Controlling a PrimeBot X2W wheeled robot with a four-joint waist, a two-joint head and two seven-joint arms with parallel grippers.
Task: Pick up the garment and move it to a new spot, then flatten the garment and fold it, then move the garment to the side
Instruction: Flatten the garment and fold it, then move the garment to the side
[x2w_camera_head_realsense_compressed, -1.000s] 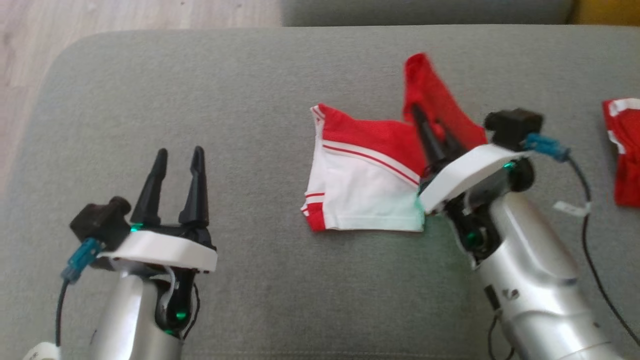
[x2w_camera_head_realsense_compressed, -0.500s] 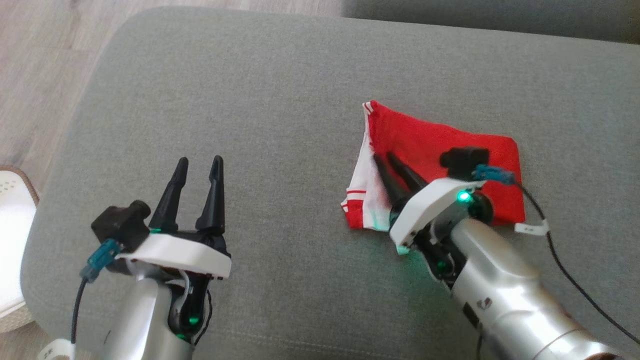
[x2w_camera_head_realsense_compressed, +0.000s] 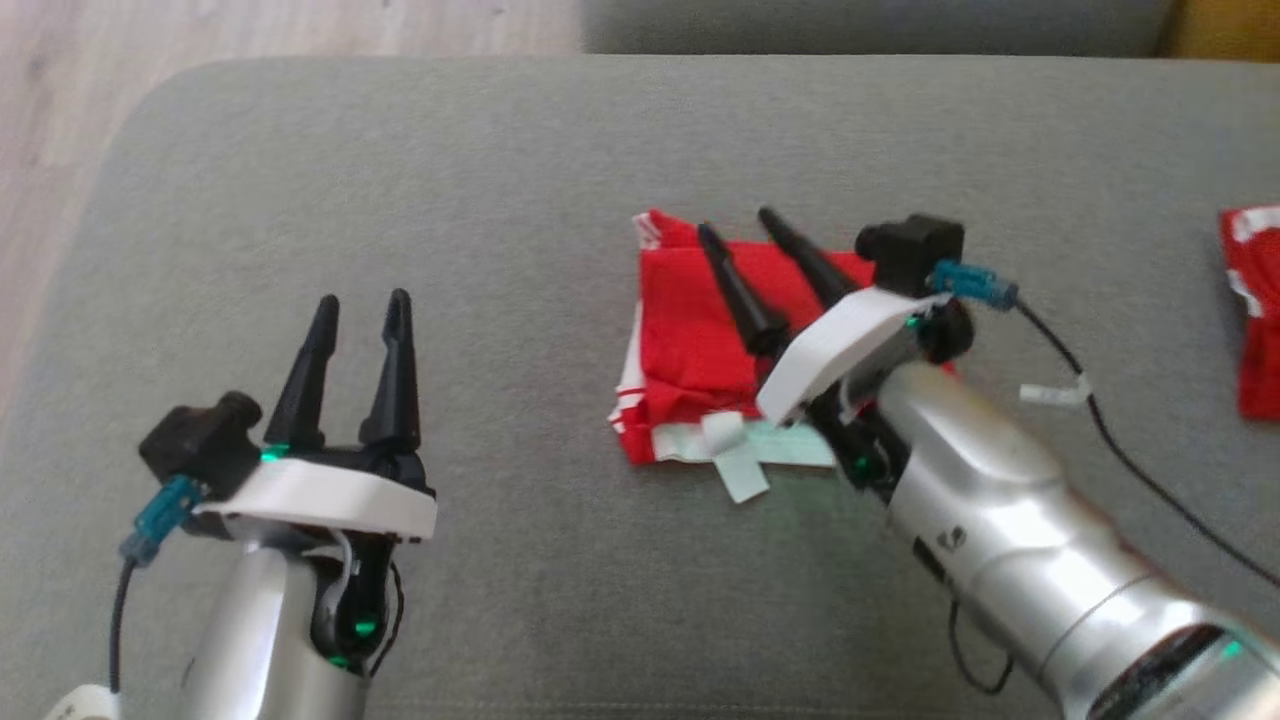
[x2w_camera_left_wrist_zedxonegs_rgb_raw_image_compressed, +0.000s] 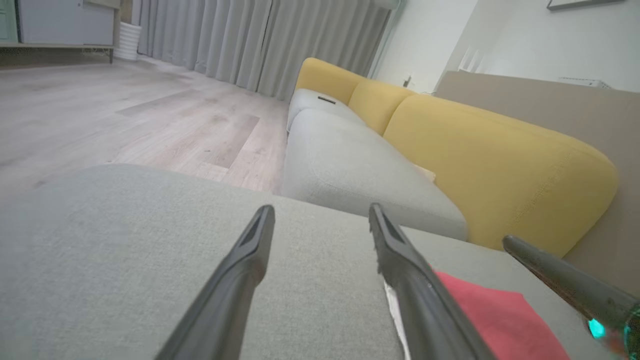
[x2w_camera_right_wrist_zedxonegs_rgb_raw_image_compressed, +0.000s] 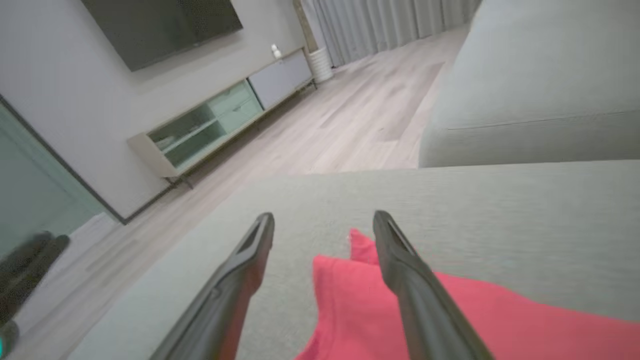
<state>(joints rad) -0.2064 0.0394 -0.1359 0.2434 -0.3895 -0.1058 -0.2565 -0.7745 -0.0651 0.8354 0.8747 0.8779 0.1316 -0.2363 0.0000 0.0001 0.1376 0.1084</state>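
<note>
The red and white garment (x2w_camera_head_realsense_compressed: 690, 340) lies folded on the grey cushion (x2w_camera_head_realsense_compressed: 500, 180), with a white label strip sticking out at its near edge. My right gripper (x2w_camera_head_realsense_compressed: 738, 224) hovers over it, fingers spread open and empty; in the right wrist view the red cloth (x2w_camera_right_wrist_zedxonegs_rgb_raw_image_compressed: 360, 305) lies under the open fingers (x2w_camera_right_wrist_zedxonegs_rgb_raw_image_compressed: 400, 270). My left gripper (x2w_camera_head_realsense_compressed: 362, 302) stands open and empty to the left of the garment, well apart from it. In the left wrist view the garment's red corner (x2w_camera_left_wrist_zedxonegs_rgb_raw_image_compressed: 480, 310) shows past the open left gripper (x2w_camera_left_wrist_zedxonegs_rgb_raw_image_compressed: 320, 212).
Another red and white piece of clothing (x2w_camera_head_realsense_compressed: 1250, 300) lies at the cushion's right edge. Wooden floor (x2w_camera_head_realsense_compressed: 60, 120) runs past the cushion's left side. A yellow sofa back (x2w_camera_left_wrist_zedxonegs_rgb_raw_image_compressed: 480, 160) and a second grey cushion (x2w_camera_left_wrist_zedxonegs_rgb_raw_image_compressed: 350, 170) stand beyond.
The right gripper has let go of the garment's red flap, which now lies folded over the white part, and has opened. The head camera shifted between frames. The left arm stayed put.
</note>
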